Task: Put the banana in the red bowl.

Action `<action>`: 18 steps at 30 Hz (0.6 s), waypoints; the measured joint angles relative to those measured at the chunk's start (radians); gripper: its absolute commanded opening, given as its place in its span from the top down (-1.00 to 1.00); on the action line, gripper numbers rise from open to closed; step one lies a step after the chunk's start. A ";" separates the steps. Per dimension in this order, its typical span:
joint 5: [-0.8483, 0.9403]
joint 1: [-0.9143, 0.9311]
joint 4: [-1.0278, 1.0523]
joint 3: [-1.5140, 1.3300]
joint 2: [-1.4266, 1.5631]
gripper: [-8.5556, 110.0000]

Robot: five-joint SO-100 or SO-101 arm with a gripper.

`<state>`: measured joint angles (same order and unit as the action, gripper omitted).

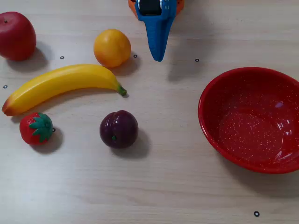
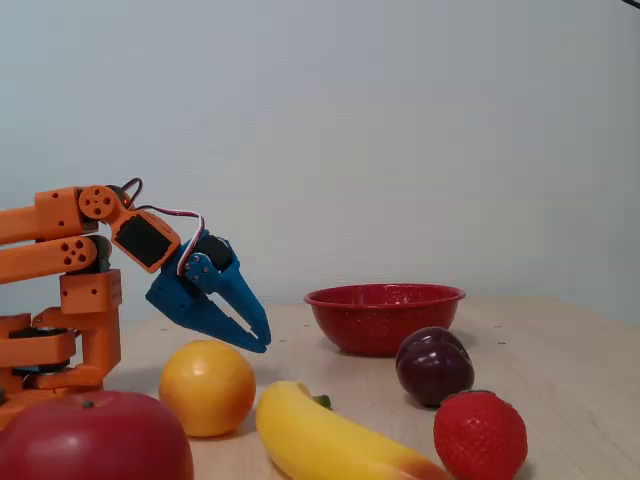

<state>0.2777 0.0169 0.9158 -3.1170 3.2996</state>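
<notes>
Top-down fixed view | banana lies left of centre on the table | orange just behind its stem end | apple far left rear | strawberry just before its blunt end | plum before the stem (apart from it) | bowl right, well apart | gripper rear centre, beside the orange.

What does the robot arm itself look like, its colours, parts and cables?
The arm is built of blocky orange plastic segments with round screw plates at the joints and black motor bodies set into them. Thin red, white and dark wires loop over the wrist. The claw is bright blue, with two long pointed fingers tapering to a tip. In the view from above it also shows as a narrow blue wedge below an orange mount.
</notes>
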 measured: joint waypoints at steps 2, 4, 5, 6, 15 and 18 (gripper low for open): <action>0.000 0.000 0.000 0.000 0.000 0.85; 0.000 0.000 0.000 0.000 0.000 0.85; 0.000 0.000 0.000 0.000 0.000 0.85; 0.000 0.000 0.000 0.000 0.000 0.85; -0.018 0.000 0.000 0.000 -0.002 0.85; -0.043 0.000 0.017 0.032 -0.103 0.85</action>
<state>0.2347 0.0169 0.9327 -3.0848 3.1968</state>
